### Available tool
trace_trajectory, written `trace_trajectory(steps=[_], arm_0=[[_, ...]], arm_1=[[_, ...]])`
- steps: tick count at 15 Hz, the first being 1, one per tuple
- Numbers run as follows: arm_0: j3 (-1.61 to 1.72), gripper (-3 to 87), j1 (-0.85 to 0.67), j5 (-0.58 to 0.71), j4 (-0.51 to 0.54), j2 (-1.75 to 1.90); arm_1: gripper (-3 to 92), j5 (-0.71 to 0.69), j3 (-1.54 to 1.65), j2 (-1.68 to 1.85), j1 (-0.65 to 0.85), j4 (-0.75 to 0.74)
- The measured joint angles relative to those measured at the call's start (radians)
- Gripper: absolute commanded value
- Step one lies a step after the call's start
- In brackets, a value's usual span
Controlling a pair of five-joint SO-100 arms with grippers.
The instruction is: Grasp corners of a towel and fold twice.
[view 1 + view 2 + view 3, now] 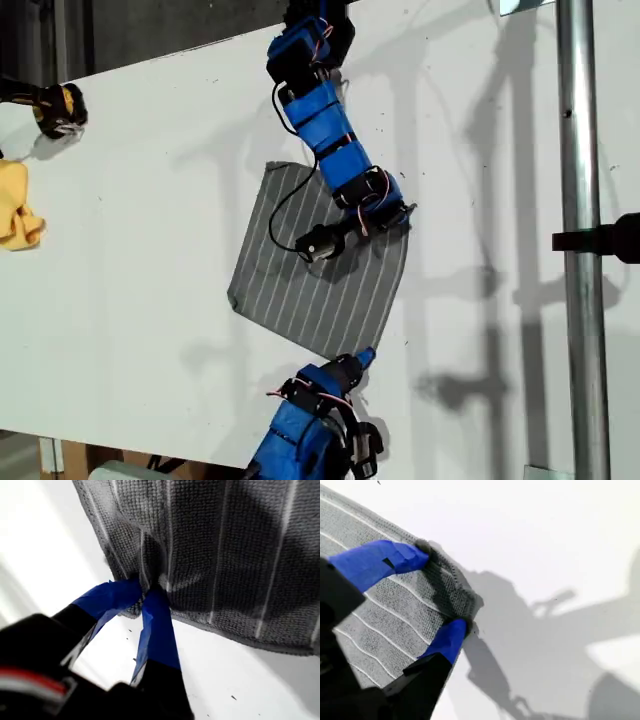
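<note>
Nearest, at the bottom of the exterior view, the second gripper (362, 355) is reaching in from off the cloth and sitting at the lowest corner (335, 352) of the towel (300, 290). In its wrist view the second gripper is standing spread, one finger on each side of that corner, both touching the towel but not closing on it yet. So this grasp is not looking done yet.

The towel is lying on the white table (130, 300), spread as a single layer, turned like a diamond, stripes showing. No fold is showing yet.

Further off, the other arm is stretching across the cloth from the top of the exterior view, and the first gripper (398, 215) is hanging over the corner at the exterior view's right. In its wrist view the first gripper is pinching shut on the towel, blue fingers meeting with the hem bunching between them.

Judging progress: early. One corner is being held, the second is only being straddled; both folds are remaining.

Farthest, a yellow cloth (18, 210) is sitting at the exterior view's left edge, well apart.
</note>
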Motion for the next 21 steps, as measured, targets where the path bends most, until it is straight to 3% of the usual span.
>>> trace_trajectory(steps=[2,4,9,15,21], arm_0=[[-0.015,15.6,0.002,-0.006,-0.005,-0.021],[-0.021,-2.1,0.003,-0.011,-0.006,-0.029],[-0.091,-2.2,-0.012,-0.009,0.029,-0.037],[-0.331,-2.2,-0.012,0.014,0.167,-0.037],[-0.466,-2.3,-0.012,0.071,0.236,-0.009]], arm_1=[[-0.1,0.000,0.000,0.000,0.000,0.000],[-0.1,0.000,0.000,0.000,0.000,0.000],[-0.1,0.000,0.000,0.000,0.000,-0.003],[-0.1,-0.025,0.009,0.123,0.000,-0.008],[-0.1,-0.150,0.115,0.334,-0.006,-0.152]])
